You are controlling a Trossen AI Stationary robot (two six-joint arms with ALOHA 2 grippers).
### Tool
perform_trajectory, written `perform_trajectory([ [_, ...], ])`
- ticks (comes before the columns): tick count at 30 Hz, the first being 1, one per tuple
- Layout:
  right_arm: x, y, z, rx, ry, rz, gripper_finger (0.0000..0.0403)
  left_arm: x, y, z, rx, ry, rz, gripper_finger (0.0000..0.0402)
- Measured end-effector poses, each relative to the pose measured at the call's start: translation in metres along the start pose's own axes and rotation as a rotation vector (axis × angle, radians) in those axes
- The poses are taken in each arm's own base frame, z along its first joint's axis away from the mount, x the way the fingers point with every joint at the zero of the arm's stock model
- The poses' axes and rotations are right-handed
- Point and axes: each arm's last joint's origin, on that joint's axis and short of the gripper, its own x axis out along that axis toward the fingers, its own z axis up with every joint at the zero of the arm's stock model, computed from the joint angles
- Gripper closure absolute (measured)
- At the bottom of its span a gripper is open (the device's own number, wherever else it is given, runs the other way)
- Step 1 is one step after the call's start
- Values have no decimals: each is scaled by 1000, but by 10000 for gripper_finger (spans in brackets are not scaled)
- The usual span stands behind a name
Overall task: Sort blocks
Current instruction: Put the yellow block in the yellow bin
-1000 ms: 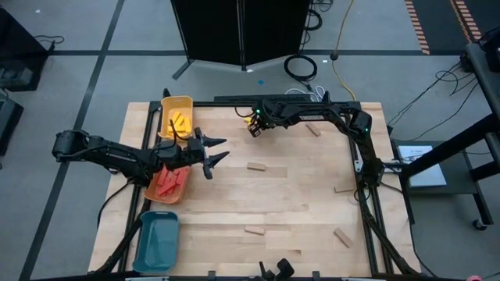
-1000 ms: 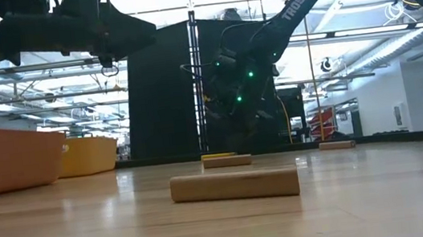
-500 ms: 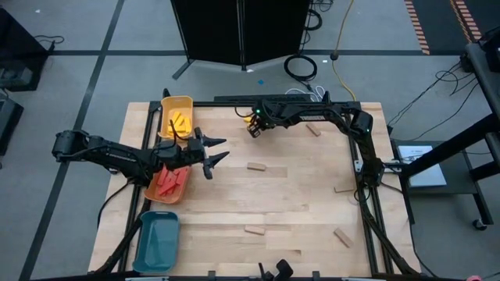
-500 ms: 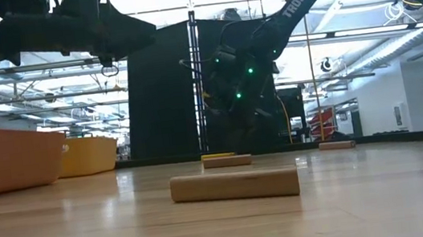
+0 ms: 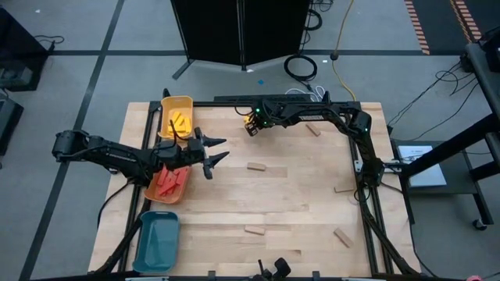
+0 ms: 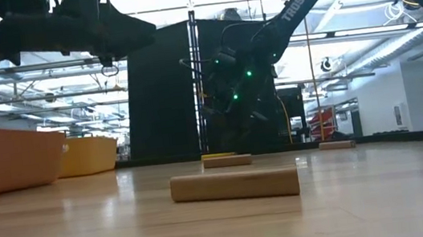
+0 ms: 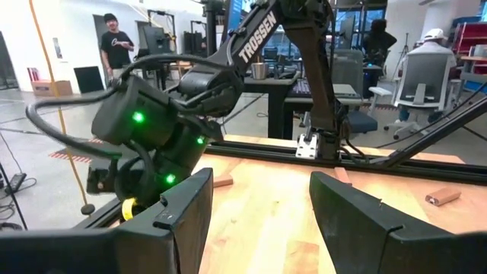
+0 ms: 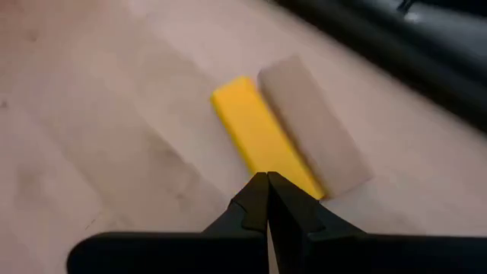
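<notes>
Since a second ago, right gripper has edged left along the far edge, fingers closed and empty, over a yellow block. Left gripper hovers open. Trays hold sorted blocks; tan blocks remain scattered.

Workshop around a wooden table

Grey floor with dark seams; black panel behind the table. Bright ceiling lights, office chairs, a standing person beyond.

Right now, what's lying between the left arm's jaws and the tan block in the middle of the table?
Only bare tabletop separates the left gripper from the tan block, as the high view shows.
</notes>
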Motion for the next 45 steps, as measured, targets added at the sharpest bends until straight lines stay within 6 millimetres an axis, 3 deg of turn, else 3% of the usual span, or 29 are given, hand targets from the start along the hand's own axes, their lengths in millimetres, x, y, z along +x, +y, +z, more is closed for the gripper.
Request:
perform_trajectory([
  [22, 0, -8, -13, 13, 162, -6, 403, 0, 0, 1, -2, -8, 0, 185],
  [32, -7, 13, -23, -40, 209, 40, 402, 0, 0, 1, -2, -9, 0, 185],
  [38, -11, 21, -13, -44, 102, 88, 402, 0, 0, 1, -2, -10, 0, 185],
  [45, -10, 17, 0, 7, -20, 53, 402, 0, 0, 1, -3, -13, -2, 185],
])
